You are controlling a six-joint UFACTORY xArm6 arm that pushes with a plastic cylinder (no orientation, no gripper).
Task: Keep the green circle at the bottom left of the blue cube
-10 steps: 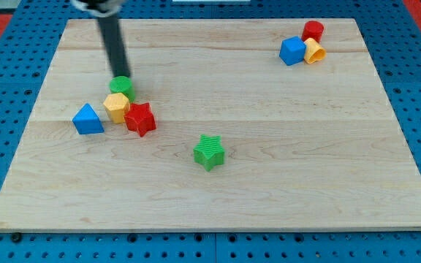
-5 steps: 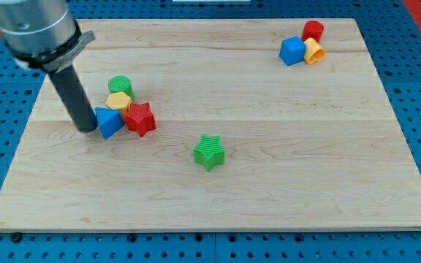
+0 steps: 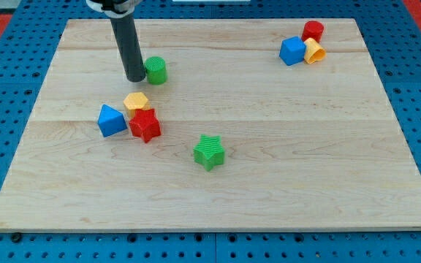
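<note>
My tip (image 3: 135, 77) touching green circle (image 3: 155, 70) (left side); blue cube (image 3: 292, 50) well apart.

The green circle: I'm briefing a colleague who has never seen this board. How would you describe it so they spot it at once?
Start at the pale wooden board and look to its upper left part, where the dark rod comes down. Touching the right of my tip stands the small green cylinder-shaped block. Unlike the ridged green star block near the middle, it is round and stands apart from the other blocks.
</note>
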